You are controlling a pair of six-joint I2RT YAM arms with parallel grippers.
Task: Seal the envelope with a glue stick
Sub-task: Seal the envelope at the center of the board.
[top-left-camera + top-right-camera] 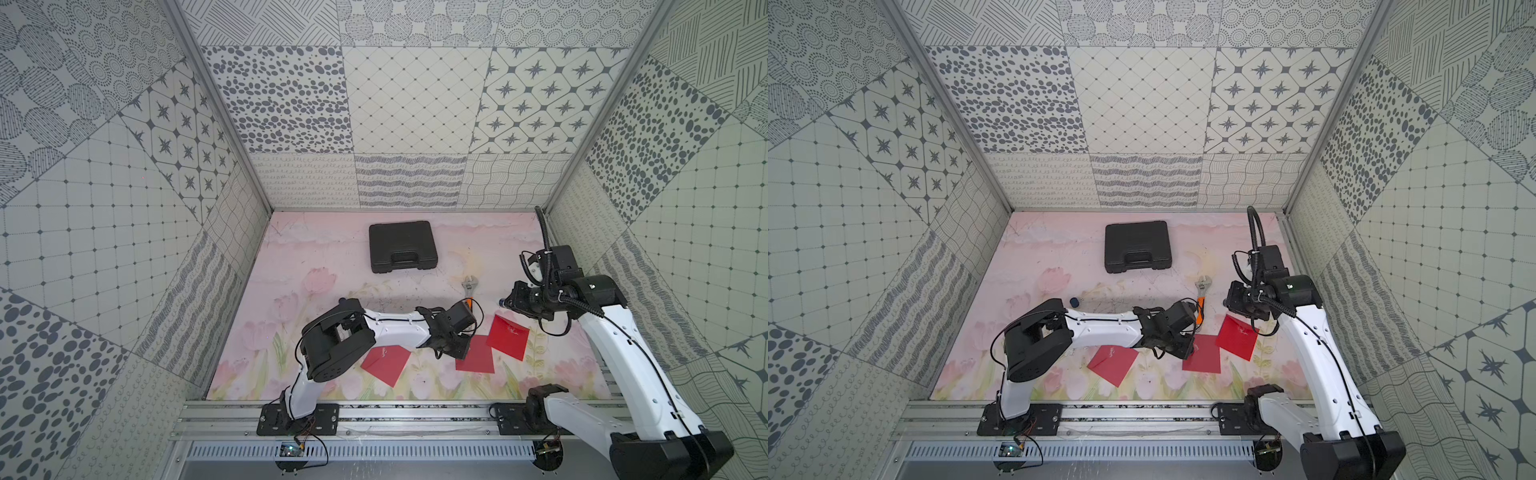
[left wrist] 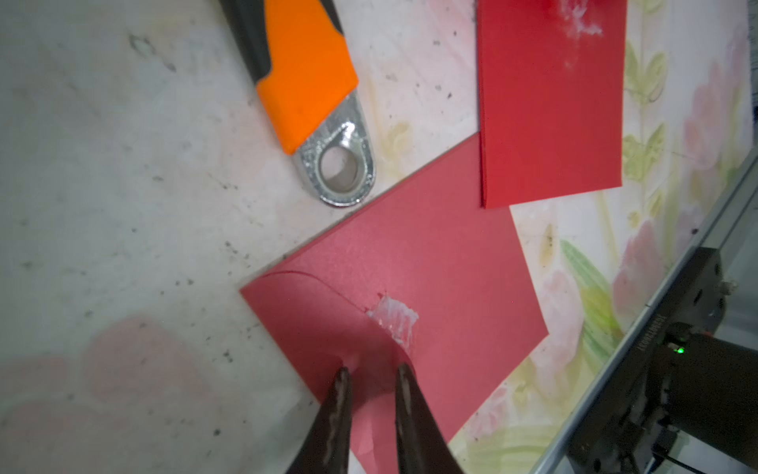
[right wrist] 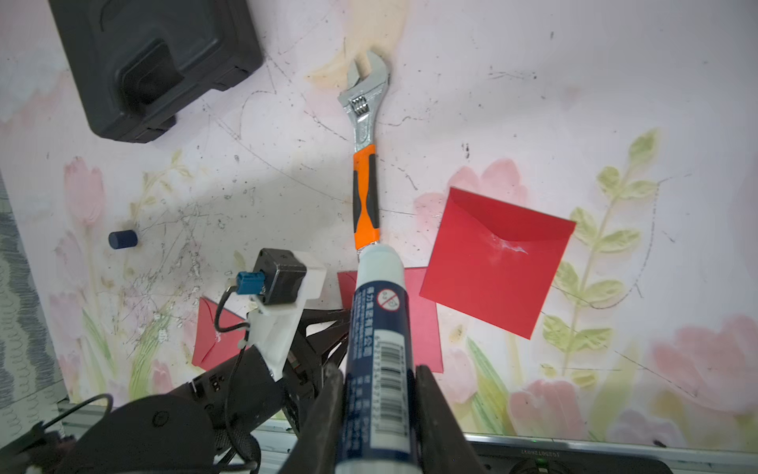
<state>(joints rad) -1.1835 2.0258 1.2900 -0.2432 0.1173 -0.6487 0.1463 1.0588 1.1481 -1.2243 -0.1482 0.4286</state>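
count — envelopes [image 1: 508,336] 3 | wrench [image 1: 468,286] 1 | case [image 1: 402,246] 1 | glue stick [image 3: 379,328] 1 | cap [image 3: 122,239] 1

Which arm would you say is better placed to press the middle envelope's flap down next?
Probably left: the left gripper sits at the glue-smeared flap of the middle envelope; the right gripper holds the glue stick.

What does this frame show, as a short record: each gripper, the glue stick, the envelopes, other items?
left gripper: jaws slightly apart, at the flap of the middle envelope
right gripper: shut on the glue stick
glue stick: uncapped, white tip exposed; blue cap lies apart on the mat
middle envelope: white glue smear at the flap tip
other envelopes: right envelope flap down, smeared; left envelope
bystanders: wrench, black case
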